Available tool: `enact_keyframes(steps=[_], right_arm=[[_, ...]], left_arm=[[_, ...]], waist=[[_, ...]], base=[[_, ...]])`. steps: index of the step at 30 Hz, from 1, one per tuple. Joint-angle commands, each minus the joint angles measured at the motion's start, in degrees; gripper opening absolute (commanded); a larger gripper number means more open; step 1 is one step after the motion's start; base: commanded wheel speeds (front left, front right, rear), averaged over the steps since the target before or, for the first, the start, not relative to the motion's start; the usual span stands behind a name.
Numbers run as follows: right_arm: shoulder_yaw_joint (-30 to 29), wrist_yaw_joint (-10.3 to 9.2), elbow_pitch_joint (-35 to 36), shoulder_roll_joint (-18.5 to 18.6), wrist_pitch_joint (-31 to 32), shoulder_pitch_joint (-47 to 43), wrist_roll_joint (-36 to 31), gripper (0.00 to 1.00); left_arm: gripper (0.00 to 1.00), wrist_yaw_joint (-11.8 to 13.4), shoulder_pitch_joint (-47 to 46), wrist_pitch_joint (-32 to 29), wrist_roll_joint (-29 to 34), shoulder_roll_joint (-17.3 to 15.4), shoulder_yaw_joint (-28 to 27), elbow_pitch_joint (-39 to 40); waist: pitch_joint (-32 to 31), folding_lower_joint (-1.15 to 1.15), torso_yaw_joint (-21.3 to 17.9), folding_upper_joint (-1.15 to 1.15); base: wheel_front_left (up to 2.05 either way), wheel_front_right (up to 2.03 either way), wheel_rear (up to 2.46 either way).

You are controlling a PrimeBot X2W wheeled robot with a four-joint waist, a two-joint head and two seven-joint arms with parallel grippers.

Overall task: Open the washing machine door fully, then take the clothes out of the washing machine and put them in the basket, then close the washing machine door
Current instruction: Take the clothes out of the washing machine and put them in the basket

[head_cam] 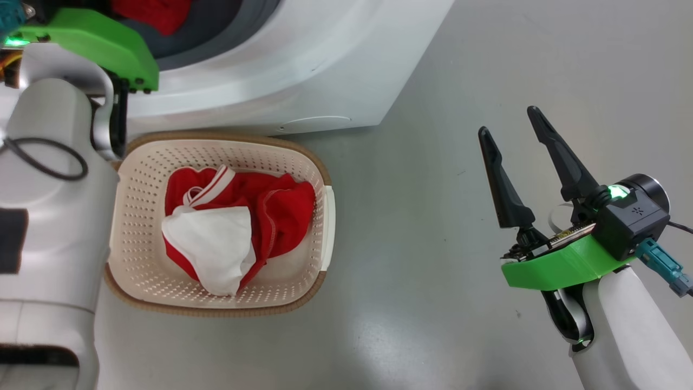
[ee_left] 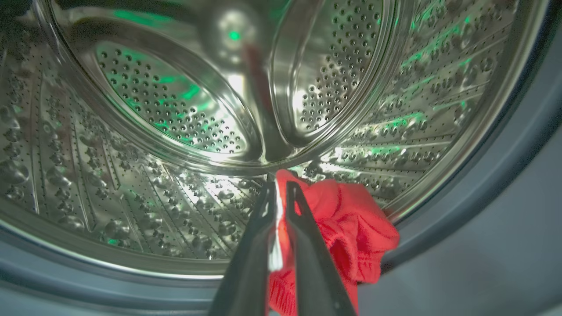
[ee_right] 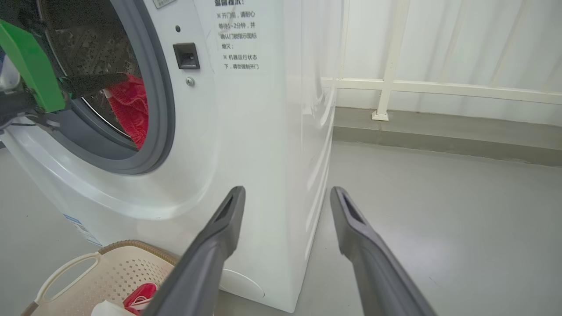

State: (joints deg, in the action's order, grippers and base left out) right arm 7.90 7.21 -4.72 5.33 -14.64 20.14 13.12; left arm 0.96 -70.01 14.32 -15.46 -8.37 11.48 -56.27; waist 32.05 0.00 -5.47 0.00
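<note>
Now the left hand (ee_left: 281,188) is clamped on a fold of the red garment (ee_left: 347,219) at the front lip of the steel drum (ee_left: 153,109); the cloth lies bunched, its long axis roughly along the fingers, trailing back toward the opening. Step in hand: unloading; the next move probably calls for a straight pull out past the grey rubber ring (ee_left: 496,184), then down to the basket (head_cam: 135,216) on the floor just before the washing machine (head_cam: 325,65), one red-and-white bundle (head_cam: 238,216) already in it. Right hand (head_cam: 506,120) hovers, fingers apart, empty.
</note>
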Motion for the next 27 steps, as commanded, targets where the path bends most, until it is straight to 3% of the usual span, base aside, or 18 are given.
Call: enact_keyframes(steps=[1, 9, 27], right_arm=[[0.7, 0.28, 1.5, 0.2, -0.4, -1.5, 0.0, 1.00], [0.3, 0.28, 1.5, 0.4, -0.4, -2.1, -0.3, 1.00], [-0.4, 0.28, 1.0, 0.5, -0.4, -4.7, -0.5, 1.00]], left_arm=[[0.00, 0.3, 0.8, 0.6, 0.0, -2.5, -1.0, 2.4], [0.00, 1.0, 10.4, 0.7, 1.4, -2.2, -2.2, 17.8], [0.00, 2.2, 25.0, 0.0, 0.9, -1.4, -2.0, 32.1]], waist=[[-0.2, 0.00, 0.3, 0.00], [-1.8, 0.00, 1.4, 0.00], [-8.7, 0.00, 3.3, 0.00]], base=[[0.00, 0.00, 0.00], [0.00, 0.00, 0.00], [0.00, 0.00, 0.00]])
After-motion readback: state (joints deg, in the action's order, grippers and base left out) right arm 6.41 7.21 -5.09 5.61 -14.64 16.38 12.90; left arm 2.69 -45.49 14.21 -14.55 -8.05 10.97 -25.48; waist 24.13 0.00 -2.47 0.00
